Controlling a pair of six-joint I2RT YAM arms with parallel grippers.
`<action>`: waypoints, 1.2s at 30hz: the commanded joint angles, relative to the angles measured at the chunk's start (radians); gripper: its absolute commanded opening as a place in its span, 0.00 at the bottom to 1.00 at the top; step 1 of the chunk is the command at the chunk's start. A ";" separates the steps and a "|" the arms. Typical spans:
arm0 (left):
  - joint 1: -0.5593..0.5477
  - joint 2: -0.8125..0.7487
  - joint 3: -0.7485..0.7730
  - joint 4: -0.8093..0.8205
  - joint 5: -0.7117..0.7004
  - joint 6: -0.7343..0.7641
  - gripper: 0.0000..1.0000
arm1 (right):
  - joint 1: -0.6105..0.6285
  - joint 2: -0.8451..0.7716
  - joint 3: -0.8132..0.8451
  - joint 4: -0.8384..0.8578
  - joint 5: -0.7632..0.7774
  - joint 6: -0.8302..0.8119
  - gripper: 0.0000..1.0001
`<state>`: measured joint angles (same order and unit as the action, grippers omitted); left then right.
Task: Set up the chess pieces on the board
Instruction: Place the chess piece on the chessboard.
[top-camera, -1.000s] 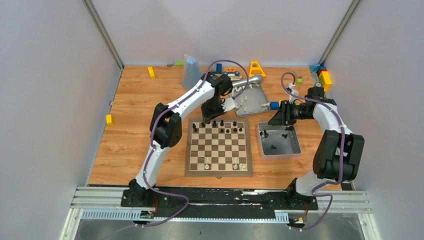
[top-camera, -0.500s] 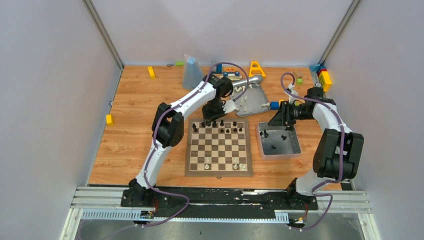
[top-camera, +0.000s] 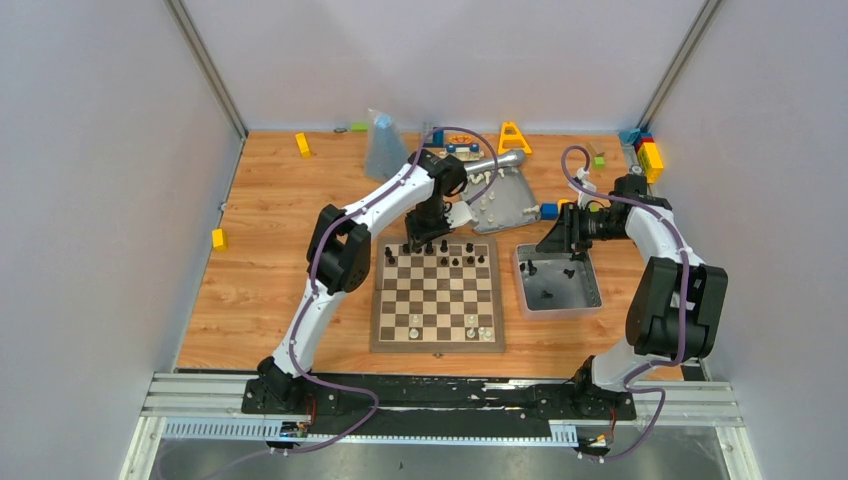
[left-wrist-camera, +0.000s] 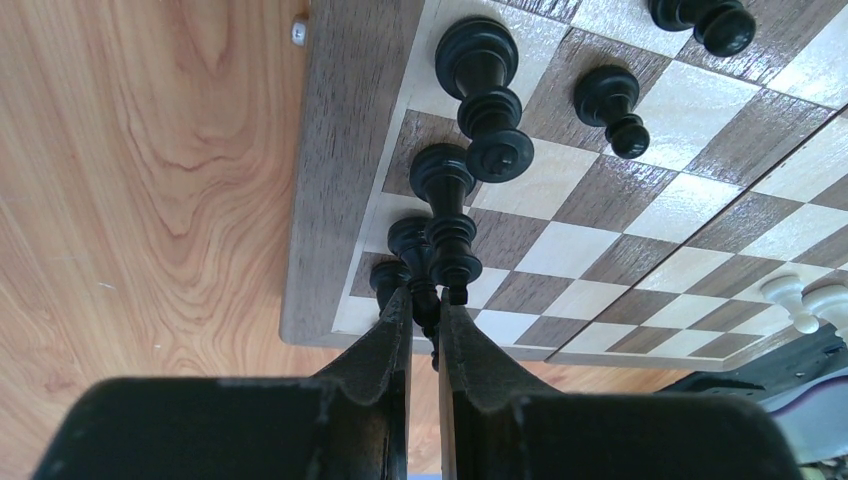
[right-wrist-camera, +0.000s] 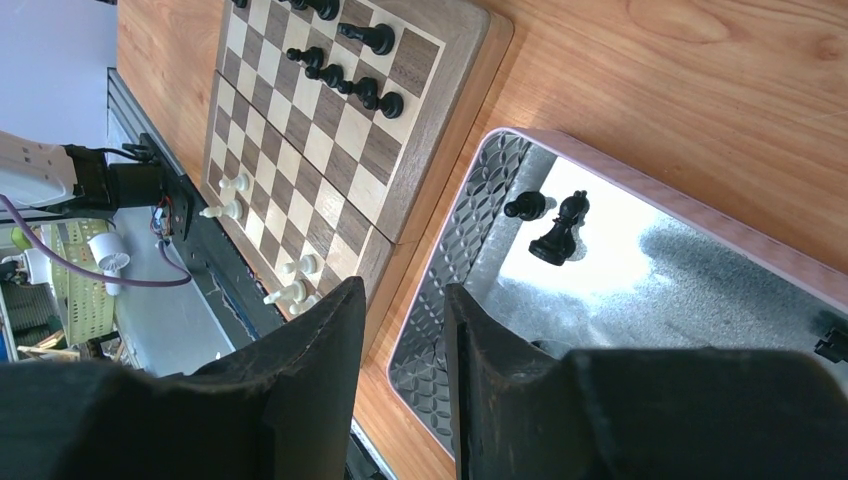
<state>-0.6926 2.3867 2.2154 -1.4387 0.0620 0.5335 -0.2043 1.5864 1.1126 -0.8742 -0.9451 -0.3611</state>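
Note:
The board lies mid-table with several black chess pieces on its far rows and a few cream ones on the near rows. My left gripper is at the board's far-left corner. In the left wrist view it is shut on a slim black piece just above the corner squares, next to other black pieces. My right gripper hangs over the far edge of the grey tray. In the right wrist view it is open and empty.
The grey tray right of the board holds loose black pieces. A second, tilted grey tray with cream pieces lies behind the board. Toy blocks, a yellow stand and a clear bag sit along the back.
The left arm's elbow has shifted slightly right; its gripper stays at the board's far-left corner with the piece. The right arm has not moved.

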 joint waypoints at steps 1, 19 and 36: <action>-0.001 0.004 0.040 -0.010 -0.001 0.003 0.10 | -0.003 0.006 0.016 0.005 -0.037 -0.026 0.36; -0.001 -0.004 0.060 -0.017 -0.005 -0.004 0.31 | -0.003 0.007 0.016 -0.002 -0.041 -0.030 0.35; -0.003 0.003 0.067 -0.011 0.023 -0.016 0.23 | -0.003 0.011 0.018 -0.007 -0.044 -0.035 0.35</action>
<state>-0.6926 2.3871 2.2467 -1.4460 0.0559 0.5262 -0.2043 1.5940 1.1126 -0.8791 -0.9524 -0.3687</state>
